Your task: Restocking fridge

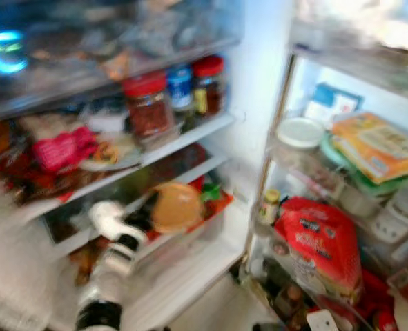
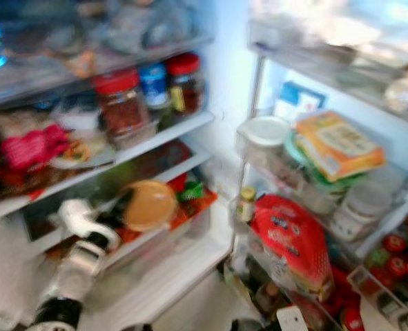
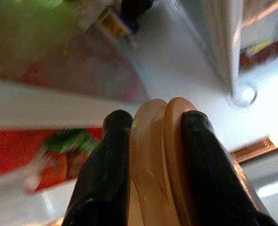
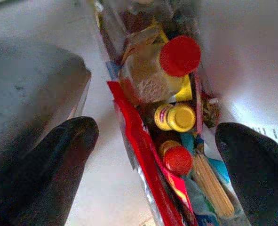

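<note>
left gripper (image 3: 150, 141) clamps your tan-lidded tub (image 1: 175, 205) edge-on | drawer (image 1: 190, 238) just beyond | right gripper (image 4: 153, 141) spread, idle

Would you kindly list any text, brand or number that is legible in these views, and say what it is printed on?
No text can be read; the views are blurred.
Red bag in the door: white and dark label patches, illegible.
Orange box: print too blurred.
Red-lidded jar: no label legible.
Yellow-capped bottle: label print too small.
Tan-lidded tub held in the left gripper: no marking visible.
</note>
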### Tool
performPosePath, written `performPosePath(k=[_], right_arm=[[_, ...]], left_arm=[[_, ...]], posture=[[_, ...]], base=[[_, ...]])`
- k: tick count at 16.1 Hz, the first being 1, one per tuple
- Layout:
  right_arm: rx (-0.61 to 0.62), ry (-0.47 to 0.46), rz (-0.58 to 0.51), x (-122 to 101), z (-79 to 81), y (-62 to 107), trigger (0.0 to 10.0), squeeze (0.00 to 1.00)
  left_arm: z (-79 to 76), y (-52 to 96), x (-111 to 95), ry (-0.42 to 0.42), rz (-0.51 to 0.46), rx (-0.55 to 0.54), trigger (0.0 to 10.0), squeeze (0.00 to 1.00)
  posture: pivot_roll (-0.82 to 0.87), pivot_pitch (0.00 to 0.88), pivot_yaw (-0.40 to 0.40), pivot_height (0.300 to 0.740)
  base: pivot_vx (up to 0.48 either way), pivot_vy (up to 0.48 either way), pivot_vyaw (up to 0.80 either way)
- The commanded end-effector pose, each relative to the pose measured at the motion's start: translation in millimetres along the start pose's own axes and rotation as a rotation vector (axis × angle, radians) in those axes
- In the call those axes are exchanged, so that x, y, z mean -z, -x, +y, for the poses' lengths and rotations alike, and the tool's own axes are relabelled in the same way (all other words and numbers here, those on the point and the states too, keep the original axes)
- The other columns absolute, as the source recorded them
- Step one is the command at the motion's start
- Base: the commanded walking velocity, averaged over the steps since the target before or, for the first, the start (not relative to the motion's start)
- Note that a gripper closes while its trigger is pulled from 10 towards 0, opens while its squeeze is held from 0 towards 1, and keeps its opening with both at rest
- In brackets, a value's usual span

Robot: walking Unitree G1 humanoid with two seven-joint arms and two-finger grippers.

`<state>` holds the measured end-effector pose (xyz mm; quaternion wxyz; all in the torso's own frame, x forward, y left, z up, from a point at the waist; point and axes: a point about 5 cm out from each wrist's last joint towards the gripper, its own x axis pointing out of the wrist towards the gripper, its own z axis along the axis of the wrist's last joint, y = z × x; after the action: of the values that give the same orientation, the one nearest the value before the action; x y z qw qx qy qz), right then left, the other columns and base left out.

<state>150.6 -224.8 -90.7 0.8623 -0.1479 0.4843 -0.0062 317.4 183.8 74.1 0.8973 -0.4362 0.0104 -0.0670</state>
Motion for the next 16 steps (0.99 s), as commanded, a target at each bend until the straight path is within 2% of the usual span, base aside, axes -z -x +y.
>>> performPosePath(k=[1,4,6,11,13,16], right_arm=[[-0.039,0.008,0.024,5,9.7,0.9,10.0,0.0],[-0.042,0.012,0.025,6,9.7,1.0,10.0,0.0],[-0.041,0.014,0.027,7,8.7,1.3,10.0,0.0],[-0.03,0.022,0.034,13,3.7,2.9,10.0,0.0],[-0.021,0.037,0.05,22,-2.0,5.1,10.0,0.0],[-0.018,0.042,0.05,24,-5.4,5.8,10.0,0.0]], left_arm=[[-9.4,-6.6,6,0.019,0.009,0.022,10.0,0.0],[-7.5,-14.6,-1,-0.016,-0.038,-0.033,10.0,0.0],[-0.6,-21.7,-12,-0.007,-0.108,-0.134,10.0,0.0],[10.6,-23.7,-22,0.0,-0.197,-0.277,10.0,0.0],[19.1,-21.4,-28,0.056,-0.262,-0.356,10.0,0.0],[27.5,-16.9,-30,0.114,-0.298,-0.413,10.0,0.0]], posture=[[-0.08,0.0,0.047,0.631],[-0.1,0.0,0.044,0.631],[-0.11,0.0,0.042,0.631],[-0.14,0.0,0.025,0.631],[-0.16,0.0,0.005,0.631],[-0.17,0.0,-0.007,0.631]], base=[[0.296,0.0,0.0],[0.09,0.0,0.0],[0.0,0.0,0.0],[0.0,0.0,0.0],[0.0,0.0,0.0],[0.0,0.0,0.0]])
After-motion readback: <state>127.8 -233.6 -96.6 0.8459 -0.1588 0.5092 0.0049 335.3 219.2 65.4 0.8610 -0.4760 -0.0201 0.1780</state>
